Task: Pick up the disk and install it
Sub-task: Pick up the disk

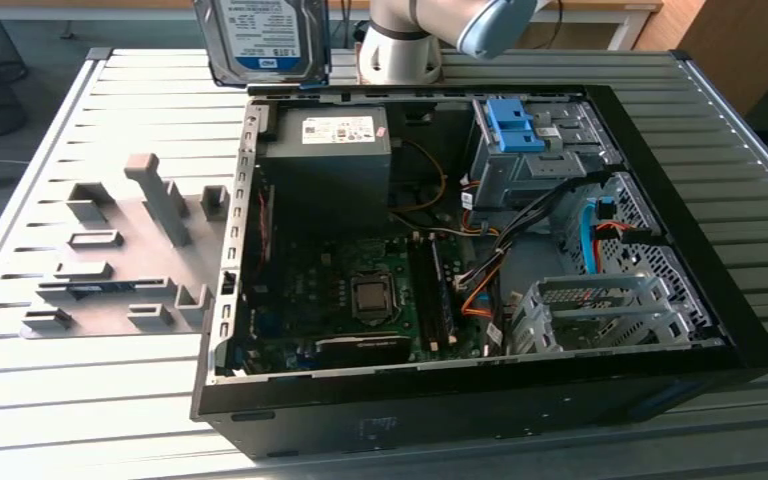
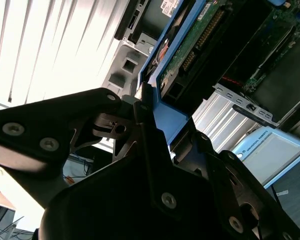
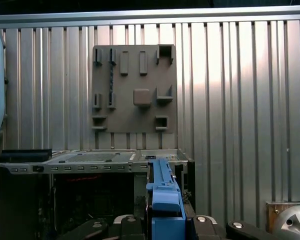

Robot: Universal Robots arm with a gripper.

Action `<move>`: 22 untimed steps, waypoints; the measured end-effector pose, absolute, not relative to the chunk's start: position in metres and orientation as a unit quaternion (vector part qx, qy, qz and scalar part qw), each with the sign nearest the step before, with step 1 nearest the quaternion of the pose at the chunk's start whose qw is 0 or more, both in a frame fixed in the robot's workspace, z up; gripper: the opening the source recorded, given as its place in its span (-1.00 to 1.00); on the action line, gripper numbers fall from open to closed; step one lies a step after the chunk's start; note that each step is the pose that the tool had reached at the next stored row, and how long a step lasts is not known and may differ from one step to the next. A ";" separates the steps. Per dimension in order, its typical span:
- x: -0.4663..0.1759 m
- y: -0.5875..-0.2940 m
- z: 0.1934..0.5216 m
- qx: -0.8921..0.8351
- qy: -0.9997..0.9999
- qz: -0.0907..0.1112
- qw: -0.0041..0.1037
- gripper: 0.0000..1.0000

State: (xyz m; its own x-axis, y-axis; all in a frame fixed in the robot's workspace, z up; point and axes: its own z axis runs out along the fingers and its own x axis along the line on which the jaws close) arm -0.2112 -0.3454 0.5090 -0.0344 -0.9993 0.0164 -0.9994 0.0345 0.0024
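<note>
The gripper [image 2: 157,114] is clamped on the disk [image 2: 187,50], which juts edge-on from between its fingers. Black finger links hide the disk's near end. The open computer case [image 2: 275,45] lies beyond.

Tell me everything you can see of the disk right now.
The disk is a flat silver metal rectangle with a blue-and-white label. In the exterior view it stands upright by the far edge of the open computer case, its top cut off by the picture. The second wrist view shows its green circuit-board side and the blue plastic frame along its edges. The gripper is shut on that frame.
</note>
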 end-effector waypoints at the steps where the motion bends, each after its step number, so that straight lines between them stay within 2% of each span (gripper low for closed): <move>1: -0.211 -0.345 0.509 0.695 -0.719 0.005 0.007 -0.27; 13: -0.210 -0.347 0.509 0.695 -0.719 0.005 0.007 -0.27; 22: -0.210 -0.371 0.507 0.695 -0.719 0.005 0.007 -0.27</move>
